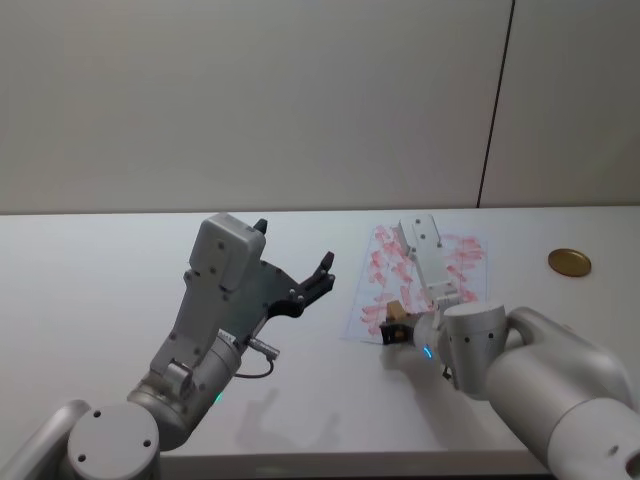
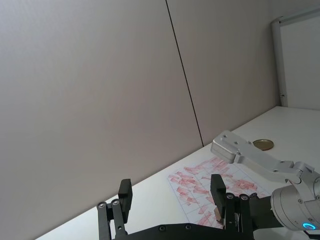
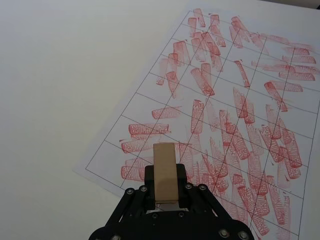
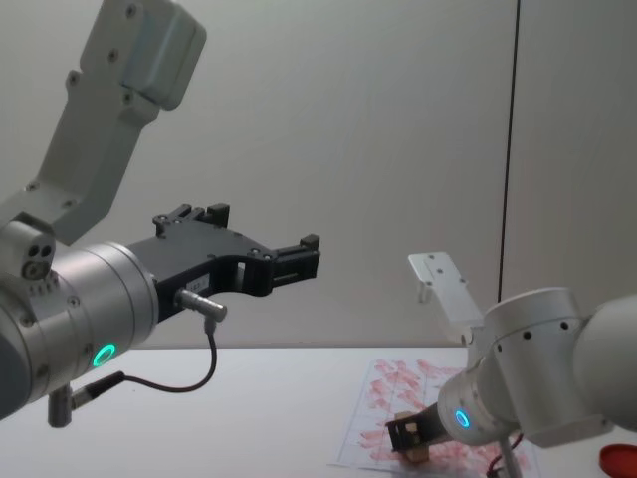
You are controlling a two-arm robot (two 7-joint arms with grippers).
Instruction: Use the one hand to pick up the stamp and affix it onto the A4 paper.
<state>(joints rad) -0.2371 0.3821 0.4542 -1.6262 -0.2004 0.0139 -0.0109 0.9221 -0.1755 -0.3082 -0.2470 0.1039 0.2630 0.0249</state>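
Stamp (image 3: 164,167), a plain pale tan wooden block, sat clamped between my right gripper's (image 3: 165,186) black fingers over the red-smeared A4 paper's (image 3: 240,100) seven o'clock corner, while my left gripper (image 2: 171,197) hung wide open at nine o'clock.

A small round gold-coloured metal disc (image 1: 569,262) lies flat at the middle right of the head view, on a plain white matte tabletop (image 1: 100,270) that spans the lower half. A flat round red disc (image 4: 619,462) is cut off by the chest view's lower right corner. Behind, a plain grey wall (image 1: 250,100) takes the upper half, with a thin dark vertical seam (image 1: 497,100) right of centre.
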